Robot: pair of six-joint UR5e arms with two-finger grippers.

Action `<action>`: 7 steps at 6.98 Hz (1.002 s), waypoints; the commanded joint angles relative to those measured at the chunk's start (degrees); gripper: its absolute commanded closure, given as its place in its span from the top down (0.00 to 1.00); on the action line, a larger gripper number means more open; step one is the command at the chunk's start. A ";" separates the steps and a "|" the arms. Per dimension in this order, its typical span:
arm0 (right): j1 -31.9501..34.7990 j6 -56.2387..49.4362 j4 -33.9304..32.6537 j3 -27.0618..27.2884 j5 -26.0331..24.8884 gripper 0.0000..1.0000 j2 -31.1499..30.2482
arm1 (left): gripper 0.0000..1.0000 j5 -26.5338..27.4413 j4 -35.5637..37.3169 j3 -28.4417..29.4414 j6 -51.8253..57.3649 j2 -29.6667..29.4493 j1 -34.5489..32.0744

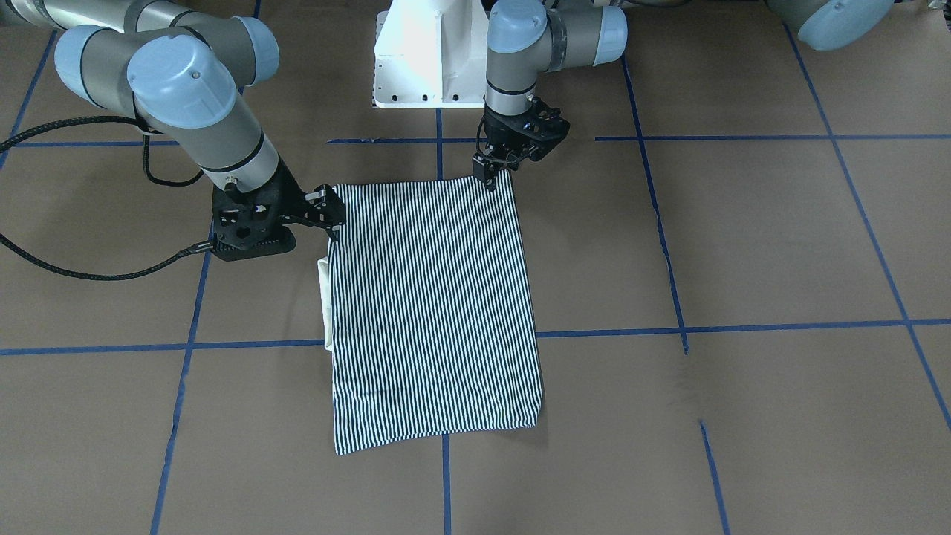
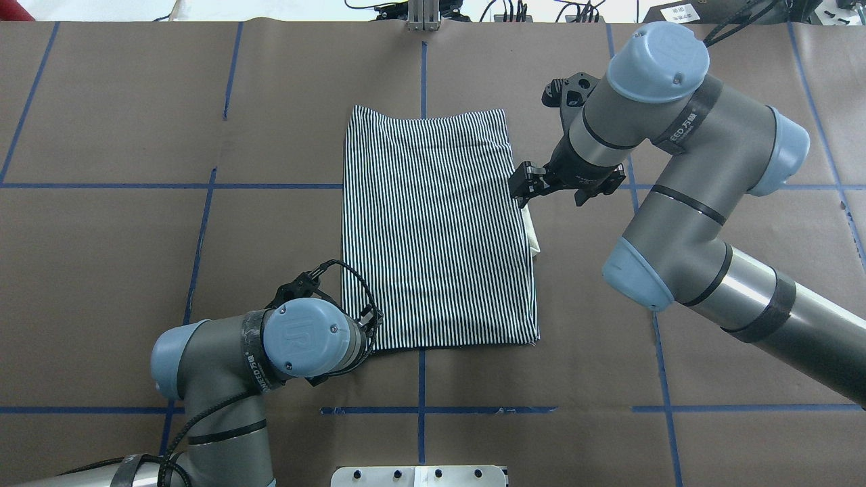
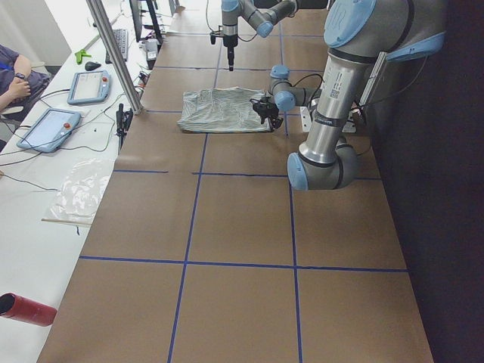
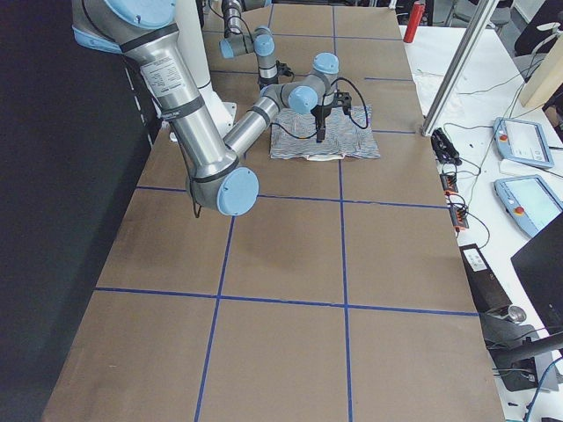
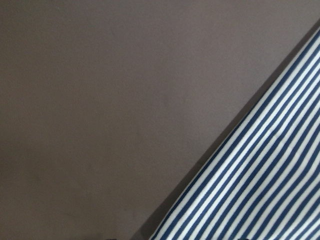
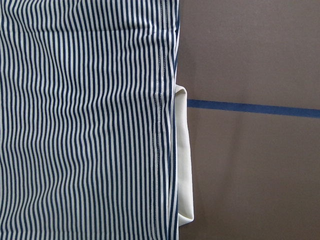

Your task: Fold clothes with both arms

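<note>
— When you look down from behind the robot, what takes up the most room?

— A table covered in brown paper (image 2: 101,270), ruled into large squares by blue tape lines (image 2: 270,185). Two grey jointed arms with light-blue caps reach over it. The left arm (image 2: 223,365) sits low, close to the robot. The right arm (image 2: 683,203) comes in from the other side.

— And the garment?

— A thin-striped navy-and-white shirt (image 2: 433,230) lies flat mid-table, folded into a neat rectangle. Its long axis runs straight away from the robot.

— Where are the grippers?

— The black left gripper (image 1: 490,180) stands at the rectangle's near corner on the robot's left. Its fingertips are well apart and point down at the cloth, but I cannot tell whether it pinches fabric. The black right gripper (image 2: 522,191) sits at the opposite long edge, near the middle. I cannot tell how wide it is open either.

— Anything smaller?

— A plain cream collar strip (image 6: 184,155) pokes out from under that right-hand edge, beside the right gripper.

— What matters for the next move?

— Probably an end-to-end fold. The left gripper is at a near corner. The right gripper is well up the edge from its own near corner, so it likely has to shift toward the robot first.
</note>
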 commanded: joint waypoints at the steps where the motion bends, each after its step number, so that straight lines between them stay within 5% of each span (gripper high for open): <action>1: 0.00 -0.03 0.00 0.01 0.00 1.00 -0.07 | 0.11 1.45 0.00 -0.06 -0.06 -0.05 -0.05; 2: 0.00 -0.03 0.00 0.01 0.00 1.00 0.01 | 0.00 1.80 0.00 -0.32 0.02 -0.05 -0.04; 4: 0.09 0.06 0.00 0.09 0.00 1.00 -0.16 | 0.00 1.55 0.09 -2.95 4.30 0.21 -0.31; 7: -5.08 26.76 1.92 2.72 -0.79 1.00 -0.25 | 0.00 1.46 0.18 -5.25 11.71 1.88 -0.40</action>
